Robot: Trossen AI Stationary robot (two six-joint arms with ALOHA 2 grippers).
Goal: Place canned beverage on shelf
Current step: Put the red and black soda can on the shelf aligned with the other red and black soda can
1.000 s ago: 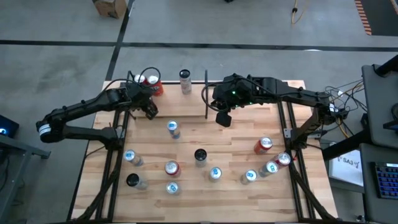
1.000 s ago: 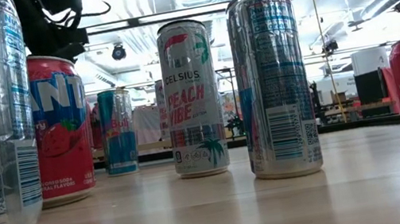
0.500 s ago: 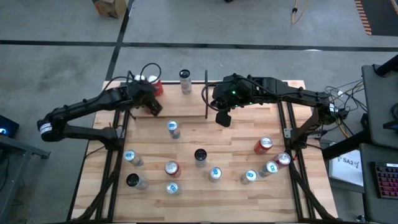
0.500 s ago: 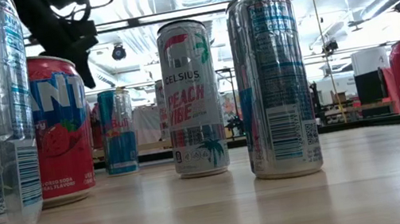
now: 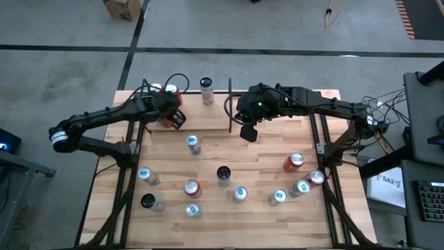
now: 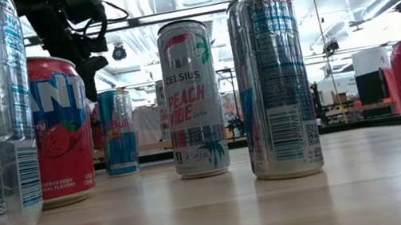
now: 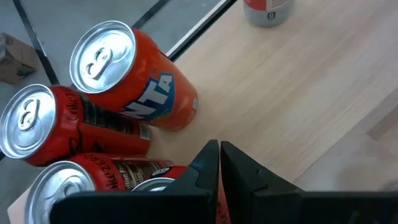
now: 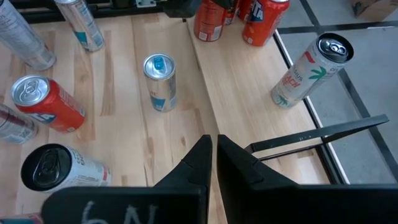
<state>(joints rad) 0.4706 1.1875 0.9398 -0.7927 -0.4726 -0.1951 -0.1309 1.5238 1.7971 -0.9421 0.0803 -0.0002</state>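
left gripper (image 5: pixel 177 118): upper left of centre in the high view, beside the red cans at the back of the table; fingers (image 7: pixel 208 163) pressed together, holding nothing.
right gripper (image 5: pixel 250 132): just right of centre in the high view, hanging above bare wood; fingers (image 8: pixel 200 157) pressed together, empty.
shelf (image 5: pixel 208 119): narrow bay of thin black frame with a plank floor, upper middle of the high view, between the two grippers.
cans in shelf: orange Fanta can (image 7: pixel 134 78) and red cans (image 7: pixel 56 124) bunched at its left end, touching or nearly so; Celsius can (image 5: pixel 206 89) upright farther right, apart from them, near the back edge.
black divider rod (image 5: pixel 229 104): runs front to back at the right end of the bay, just left of the right arm.
loose cans: spread over the lower half of the high view; blue-top can (image 5: pixel 193 144) below the shelf, black-top can (image 5: pixel 223 173) at centre, red can (image 5: pixel 191 188) lower left of it, red can with silver top (image 5: pixel 293 162) at right.
low view: tall silver can (image 6: pixel 274 85) at centre right, peach Celsius can (image 6: pixel 192 98) at centre, strawberry Fanta can (image 6: pixel 60 130) at left; dark arm parts at the top left and top centre.
table (image 5: pixel 270 149): light wood planks.
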